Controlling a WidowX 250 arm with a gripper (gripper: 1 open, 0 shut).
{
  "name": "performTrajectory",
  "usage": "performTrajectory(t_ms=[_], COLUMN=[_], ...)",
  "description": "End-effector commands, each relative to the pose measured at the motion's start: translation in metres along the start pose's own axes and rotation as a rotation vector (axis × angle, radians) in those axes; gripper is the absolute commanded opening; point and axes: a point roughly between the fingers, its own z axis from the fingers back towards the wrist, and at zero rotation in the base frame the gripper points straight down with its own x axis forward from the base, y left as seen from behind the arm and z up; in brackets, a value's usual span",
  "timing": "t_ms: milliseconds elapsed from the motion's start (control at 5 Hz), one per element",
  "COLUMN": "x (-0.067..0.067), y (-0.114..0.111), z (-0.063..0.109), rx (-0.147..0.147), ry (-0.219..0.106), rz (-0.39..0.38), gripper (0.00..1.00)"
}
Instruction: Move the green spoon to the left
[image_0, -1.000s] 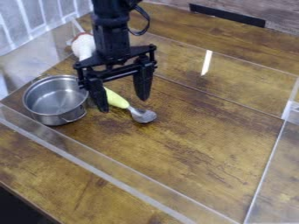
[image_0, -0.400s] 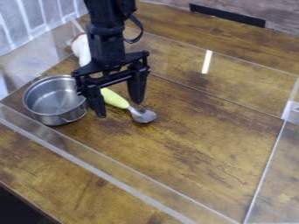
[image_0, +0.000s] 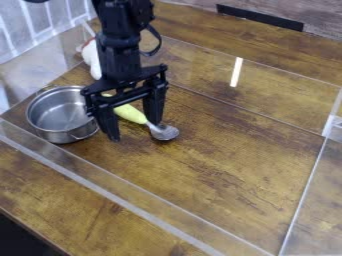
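Leftmost on the wooden table (image_0: 227, 170) sits the round steel bowl (image_0: 60, 112), empty as far as the view shows. Just right of it, close to its rim, the gripper (image_0: 130, 117) hangs with its fingers pointing straight down, one dark finger near the bowl's side and the other further right, the jaws spread wide with nothing clamped between them. Between and under those fingers lies the green spoon (image_0: 139, 119), flat on the wood, its thick yellow-green handle angled up toward the left and its shiny metal scoop resting at the lower right, just past the right finger. Whether the fingertips already touch the table cannot be told from this angle.

Judging by its look, the spoon should be light and stiff, with no give to it. The plastic handle is the sensible place to take hold: it is thick enough to stand proud of the wood and less slick than the polished scoop, which would likely slide out of a pinch. Because the spoon lies low, the fingers probably need to reach almost to the tabletop before closing across the handle.

Behind the arm, a white and reddish object (image_0: 91, 52) is partly hidden by the black upright arm.
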Motion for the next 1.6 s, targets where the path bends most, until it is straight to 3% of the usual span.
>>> performTrajectory(t_ms=[0,200,600,1000,1400], x=[0.009,0.011,-0.002,-0.005,-0.003], y=[0.005,0.01,0.005,-0.004,-0.003], z=[0.006,0.002,0.005,0.007,0.004], rx=[-0.042,-0.043,-0.052,-0.054,-0.068], ry=[-0.029,-0.032,-0.018,0.003,-0.001], rz=[0.029,0.029,0.079,0.016,0.059], gripper=[0.0,0.0,0.0,0.0,0.0])
